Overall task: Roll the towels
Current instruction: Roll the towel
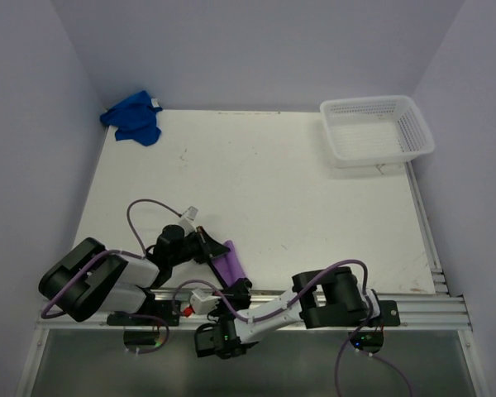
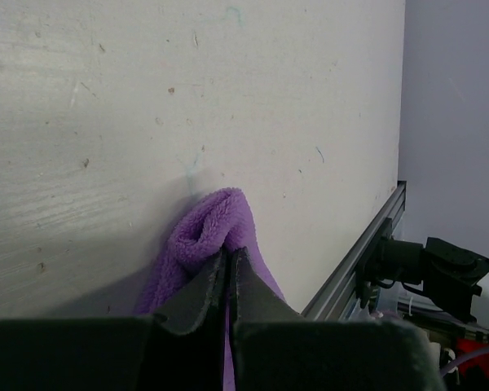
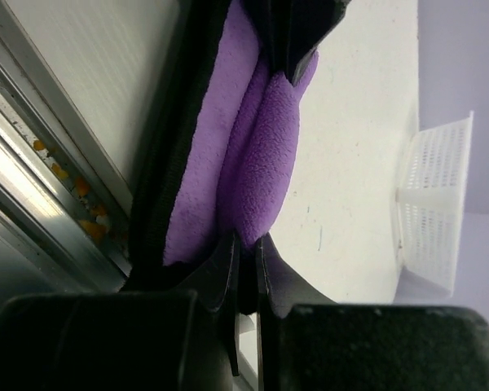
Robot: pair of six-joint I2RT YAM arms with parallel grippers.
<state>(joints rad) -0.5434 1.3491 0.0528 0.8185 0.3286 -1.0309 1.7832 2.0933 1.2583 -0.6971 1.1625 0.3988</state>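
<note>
The left jaws are closed on one end of the purple towel (image 2: 208, 236); in the left wrist view its pile bulges just beyond the fingertips. The right jaws are closed on the opposite end of the same towel, which is pinched between them in the right wrist view. The purple towel is gathered lengthwise into a narrow, elongated bundle. It is stretched between the two sets of jaws and lies on the white surface (image 1: 273, 182) at its near edge, just beside the aluminium rail (image 1: 413, 310). In the top view the bundle is seen between the two arms, with the left jaws at its far end and the right jaws at its near end.

The blue towel (image 1: 134, 117) is crumpled at the far left corner of the surface, against the wall and well apart from both arms. A white mesh basket (image 1: 376, 131) stands upright at the far right corner.
</note>
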